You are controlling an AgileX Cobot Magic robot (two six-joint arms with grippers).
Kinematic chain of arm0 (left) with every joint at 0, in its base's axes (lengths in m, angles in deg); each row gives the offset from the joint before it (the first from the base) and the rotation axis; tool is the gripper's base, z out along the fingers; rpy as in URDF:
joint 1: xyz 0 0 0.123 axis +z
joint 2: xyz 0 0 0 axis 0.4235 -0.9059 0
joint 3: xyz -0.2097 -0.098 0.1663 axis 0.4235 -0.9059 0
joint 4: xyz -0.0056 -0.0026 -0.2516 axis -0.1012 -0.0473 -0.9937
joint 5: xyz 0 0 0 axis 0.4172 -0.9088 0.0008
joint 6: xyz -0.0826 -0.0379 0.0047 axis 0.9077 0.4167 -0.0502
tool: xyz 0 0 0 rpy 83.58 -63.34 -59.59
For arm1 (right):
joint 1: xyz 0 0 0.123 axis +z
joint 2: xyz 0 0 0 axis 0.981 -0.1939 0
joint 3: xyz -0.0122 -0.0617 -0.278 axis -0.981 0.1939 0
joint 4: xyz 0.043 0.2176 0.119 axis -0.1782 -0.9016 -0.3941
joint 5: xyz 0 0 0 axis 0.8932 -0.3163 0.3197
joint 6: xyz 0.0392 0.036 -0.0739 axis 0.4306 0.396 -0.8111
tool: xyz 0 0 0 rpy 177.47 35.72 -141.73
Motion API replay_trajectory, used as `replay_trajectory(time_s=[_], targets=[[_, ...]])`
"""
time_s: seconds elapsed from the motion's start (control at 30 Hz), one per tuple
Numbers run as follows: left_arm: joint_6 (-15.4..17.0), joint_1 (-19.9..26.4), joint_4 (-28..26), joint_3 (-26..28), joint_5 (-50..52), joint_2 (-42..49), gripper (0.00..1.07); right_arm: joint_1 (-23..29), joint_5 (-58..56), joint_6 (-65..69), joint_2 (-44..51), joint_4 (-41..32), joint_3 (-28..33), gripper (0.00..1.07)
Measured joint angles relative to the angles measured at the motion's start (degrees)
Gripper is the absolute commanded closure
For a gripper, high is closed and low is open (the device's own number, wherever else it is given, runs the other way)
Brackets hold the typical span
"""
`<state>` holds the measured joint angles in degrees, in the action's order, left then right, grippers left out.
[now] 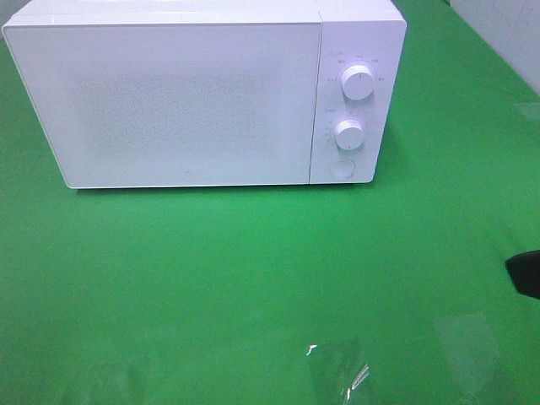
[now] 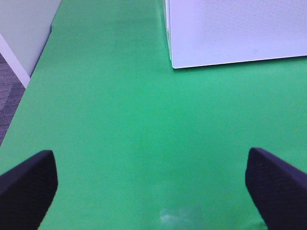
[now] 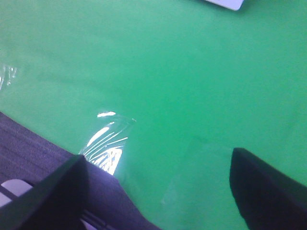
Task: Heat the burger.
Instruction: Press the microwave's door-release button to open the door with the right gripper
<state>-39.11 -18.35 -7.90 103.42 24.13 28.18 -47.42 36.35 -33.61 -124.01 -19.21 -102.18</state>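
exterior high: a white microwave (image 1: 169, 101), door shut, stands at the far edge of the green tabletop (image 1: 253, 270); a dark piece of the right arm (image 1: 526, 273) shows at the right edge. the burger is in no view. left wrist: the left gripper (image 2: 153, 187) gapes wide and empty over the tabletop. right wrist: the right gripper (image 3: 160, 189), jaws apart and empty, is above the near edge by a clear tape patch (image 3: 108, 139).

White microwave (image 1: 194, 101) with dotted door, green tablecloth (image 1: 253, 278), black fingers (image 2: 276, 184)

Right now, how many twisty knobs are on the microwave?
2, both on the microwave's right-hand panel: the upper knob and the lower knob just beneath it. None seem hidden.
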Motion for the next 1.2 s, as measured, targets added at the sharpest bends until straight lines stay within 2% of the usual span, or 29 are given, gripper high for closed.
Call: replay_trajectory(time_s=[0.13,0.23,0.33,0.37,0.5,0.63,0.73,0.93,1.2], targets=[[0.00,0.00,0.00,0.00,0.00,0.00,0.07,-1.20,-1.66,0.00,6.42,0.46,0.00,0.31],[0.00,0.00,0.00,0.00,0.00,0.00,0.07,-5.67,-3.15,-0.17,12.32,1.20,0.00,0.31],[0.00,0.00,0.00,0.00,0.00,0.00,0.07,-7.16,-3.50,-0.23,13.58,1.38,0.00,0.31],[0.00,0.00,0.00,0.00,0.00,0.00,0.07,-11.06,-4.24,-1.15,18.22,1.66,0.00,0.31],[0.00,0.00,0.00,0.00,0.00,0.00,0.07,-13.58,-4.35,-1.20,22.35,1.66,0.00,0.31],[0.00,0.00,0.00,0.00,0.00,0.00,0.07,-19.31,-4.41,-1.26,31.23,1.66,2.69,0.31],[0.00,0.00,0.00,0.00,0.00,0.00,0.07,-19.94,-4.41,-1.20,32.60,1.66,3.32,0.31],[0.00,0.00,0.00,0.00,0.00,0.00,0.07,-24.87,-6.07,-0.92,39.13,1.60,6.13,0.31],[0.00,0.00,0.00,0.00,0.00,0.00,0.07,-25.32,-8.19,-0.52,39.13,1.60,7.10,0.31]])
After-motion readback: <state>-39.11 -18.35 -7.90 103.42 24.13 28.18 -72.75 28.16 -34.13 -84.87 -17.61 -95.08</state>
